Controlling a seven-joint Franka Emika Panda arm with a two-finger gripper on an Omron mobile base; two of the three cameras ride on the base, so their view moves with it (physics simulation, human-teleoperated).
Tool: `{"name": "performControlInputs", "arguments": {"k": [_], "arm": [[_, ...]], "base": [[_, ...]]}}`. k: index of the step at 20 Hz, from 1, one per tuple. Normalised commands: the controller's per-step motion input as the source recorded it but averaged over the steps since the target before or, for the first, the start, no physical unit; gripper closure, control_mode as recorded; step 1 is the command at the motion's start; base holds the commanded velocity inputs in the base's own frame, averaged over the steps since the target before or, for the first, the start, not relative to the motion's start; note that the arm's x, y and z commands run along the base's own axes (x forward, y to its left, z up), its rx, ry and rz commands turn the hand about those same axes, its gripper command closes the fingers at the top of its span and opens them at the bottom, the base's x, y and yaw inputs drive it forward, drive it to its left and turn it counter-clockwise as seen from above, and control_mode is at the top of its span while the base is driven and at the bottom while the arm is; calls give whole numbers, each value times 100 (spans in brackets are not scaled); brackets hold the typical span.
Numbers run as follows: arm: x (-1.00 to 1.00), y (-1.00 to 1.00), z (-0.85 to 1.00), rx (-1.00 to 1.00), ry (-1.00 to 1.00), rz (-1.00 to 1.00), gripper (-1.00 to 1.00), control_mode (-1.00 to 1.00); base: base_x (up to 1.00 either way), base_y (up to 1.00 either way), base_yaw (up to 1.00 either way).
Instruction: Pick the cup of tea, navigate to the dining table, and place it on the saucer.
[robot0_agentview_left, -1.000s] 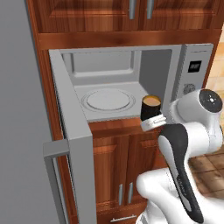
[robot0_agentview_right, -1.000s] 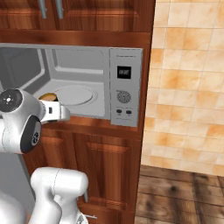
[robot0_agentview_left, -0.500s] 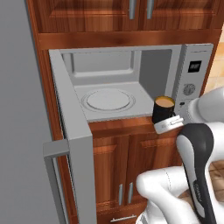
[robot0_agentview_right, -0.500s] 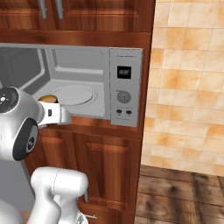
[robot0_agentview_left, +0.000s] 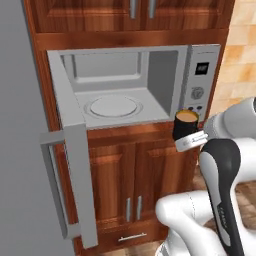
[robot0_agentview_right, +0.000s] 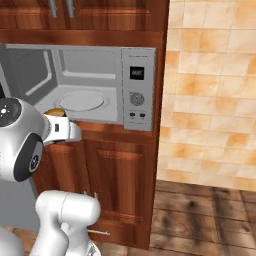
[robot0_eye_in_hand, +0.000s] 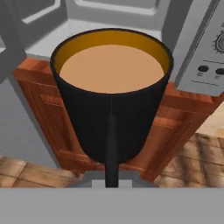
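The cup of tea (robot0_agentview_left: 186, 124) is a black mug with tan liquid, held upright in the air just in front of the open microwave's lower right corner. My gripper (robot0_agentview_left: 188, 141) is shut on the cup from below and behind. In the hand view the cup of tea (robot0_eye_in_hand: 111, 100) is very close, with its dark handle pointing toward the camera. From the right base view just its rim (robot0_agentview_right: 56, 112) peeks out behind my arm, above the gripper (robot0_agentview_right: 64, 131). The dining table and the saucer are out of view.
The microwave (robot0_agentview_left: 200, 80) stands open, its door (robot0_agentview_left: 75, 165) swung out to the left, the round turntable plate (robot0_agentview_left: 112, 106) inside. Wood cabinets sit above and below. A grey fridge side (robot0_agentview_left: 20, 150) is at left, a tiled wall (robot0_agentview_right: 210, 100) and wooden floor (robot0_agentview_right: 200, 215) at right.
The gripper carried the cup rightward, away from the microwave opening, then held it about still. The whole scene has slid a little leftward in both base views, so the base has moved.
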Motion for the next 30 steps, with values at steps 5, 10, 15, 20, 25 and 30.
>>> {"name": "performControlInputs", "arguments": {"k": [5, 10, 15, 20, 25, 30], "arm": [[0, 0, 0, 0, 0, 0, 100, 100], [0, 0, 0, 0, 0, 0, 100, 100], [0, 0, 0, 0, 0, 0, 100, 100], [0, 0, 0, 0, 0, 0, 100, 100], [0, 0, 0, 0, 0, 0, 100, 100], [0, 0, 0, 0, 0, 0, 100, 100]], "base": [[-98, -66, -31], [-24, -54, -71], [0, -45, -84], [0, -25, -87], [9, 0, -86], [9, 0, -81]]}}
